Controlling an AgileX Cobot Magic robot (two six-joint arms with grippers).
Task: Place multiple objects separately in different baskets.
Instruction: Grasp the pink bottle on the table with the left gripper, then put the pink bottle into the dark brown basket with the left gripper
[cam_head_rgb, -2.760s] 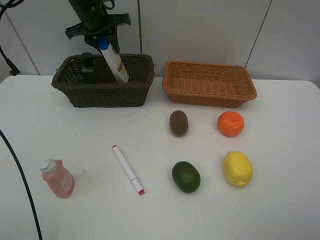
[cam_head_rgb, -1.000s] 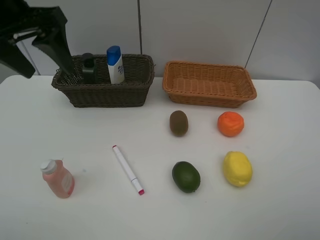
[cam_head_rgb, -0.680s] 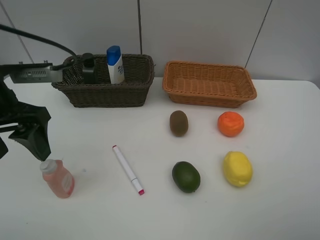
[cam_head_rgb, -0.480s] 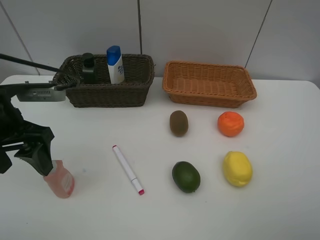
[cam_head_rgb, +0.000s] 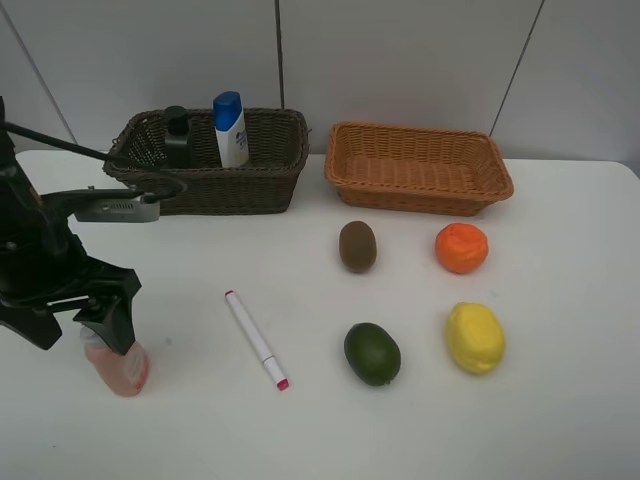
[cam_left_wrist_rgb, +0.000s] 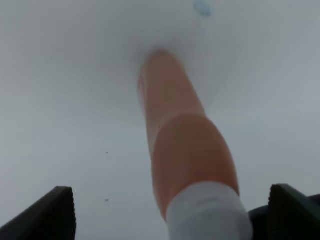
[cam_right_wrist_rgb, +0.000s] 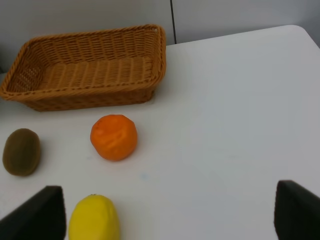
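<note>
Lowering further, left pincer (cam_head_rgb: 82, 335) now straddles the pink bottle (cam_head_rgb: 122, 370)

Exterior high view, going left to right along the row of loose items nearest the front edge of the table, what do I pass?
pink bottle → white pink-tipped marker → dark green fruit → yellow lemon

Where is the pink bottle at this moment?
In the exterior high view, the pink bottle stands front left on the table, left of the marker, its top inside the open left end effector.
</note>
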